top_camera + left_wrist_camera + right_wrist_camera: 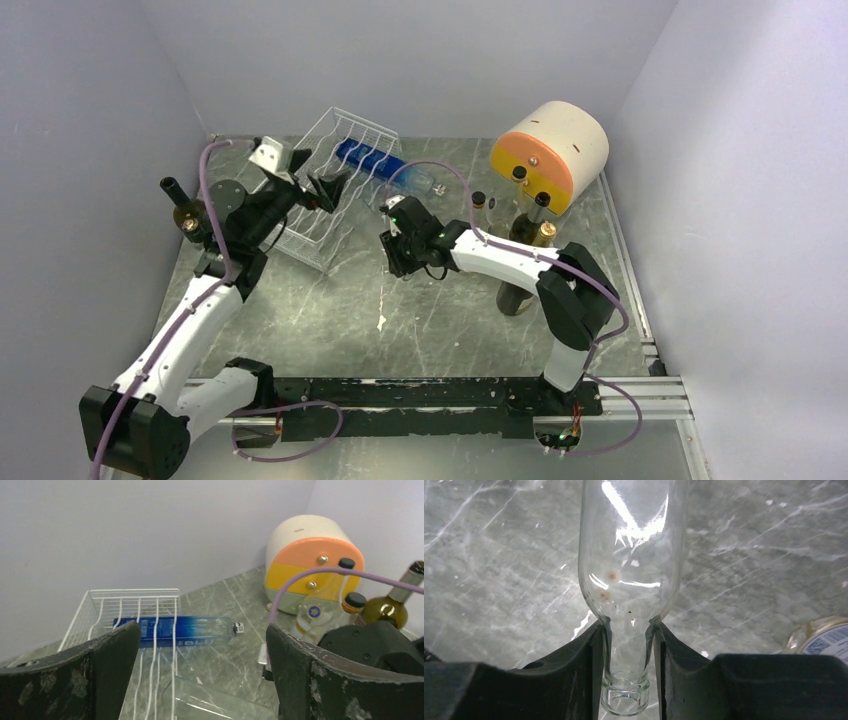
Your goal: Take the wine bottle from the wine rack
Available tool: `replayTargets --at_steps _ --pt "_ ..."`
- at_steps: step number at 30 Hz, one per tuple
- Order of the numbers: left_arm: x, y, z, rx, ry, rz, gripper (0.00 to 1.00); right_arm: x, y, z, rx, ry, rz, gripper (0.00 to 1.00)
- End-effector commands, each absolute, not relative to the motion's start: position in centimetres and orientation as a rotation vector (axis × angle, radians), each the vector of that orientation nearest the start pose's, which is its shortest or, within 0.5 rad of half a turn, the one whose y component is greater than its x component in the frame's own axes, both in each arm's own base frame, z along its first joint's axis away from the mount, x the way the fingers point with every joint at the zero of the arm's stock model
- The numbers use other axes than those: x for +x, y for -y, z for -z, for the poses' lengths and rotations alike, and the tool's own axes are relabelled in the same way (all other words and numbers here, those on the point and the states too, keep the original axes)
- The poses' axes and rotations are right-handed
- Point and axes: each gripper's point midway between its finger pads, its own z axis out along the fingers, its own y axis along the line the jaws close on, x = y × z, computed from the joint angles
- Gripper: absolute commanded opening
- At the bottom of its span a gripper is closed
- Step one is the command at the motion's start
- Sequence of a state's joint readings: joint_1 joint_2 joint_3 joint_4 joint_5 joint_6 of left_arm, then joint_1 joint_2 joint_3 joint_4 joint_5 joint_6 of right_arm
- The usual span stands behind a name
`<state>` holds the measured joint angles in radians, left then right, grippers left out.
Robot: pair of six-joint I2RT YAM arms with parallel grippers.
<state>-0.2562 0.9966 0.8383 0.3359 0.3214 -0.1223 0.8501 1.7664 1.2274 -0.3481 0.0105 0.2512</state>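
Note:
The white wire wine rack point(350, 135) stands tilted at the back left; it also shows in the left wrist view point(135, 597). A blue bottle point(370, 157) lies on it with its neck sticking out to the right point(185, 630). A clear glass wine bottle point(631, 555) lies low over the table, its base end near the rack point(220, 702). My right gripper point(629, 645) is shut on this bottle's neck, just right of the rack point(390, 242). My left gripper point(335, 188) is open and empty at the rack's front edge point(202, 627).
A cream, orange and yellow round container point(550, 150) stands at the back right. Several upright bottles point(540, 215) stand in front of it, beside my right arm. Another dark bottle point(185, 210) stands by the left wall. Walls close in three sides.

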Motion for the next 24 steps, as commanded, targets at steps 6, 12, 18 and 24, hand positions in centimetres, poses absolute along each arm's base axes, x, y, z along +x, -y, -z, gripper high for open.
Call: replayTargets --at_steps 6,12,18,24 --pt "30.6 19.1 -36.2 0.589 -1.226 0.377 0.99 25.2 -34.3 -10.6 -0.705 -2.479 -0.641 0.00" --pt "26.9 19.9 -35.6 0.636 -1.293 0.490 1.00 23.3 -33.4 -11.6 -0.758 -2.471 -0.696 0.00" --pt "22.4 20.3 -28.9 0.768 -1.462 0.633 0.98 21.9 -32.7 -11.5 -0.830 -2.491 -0.731 0.00" --pt "20.5 20.5 -23.4 0.864 -1.609 0.672 0.99 21.1 -32.2 -11.7 -0.903 -2.484 -0.742 0.00"
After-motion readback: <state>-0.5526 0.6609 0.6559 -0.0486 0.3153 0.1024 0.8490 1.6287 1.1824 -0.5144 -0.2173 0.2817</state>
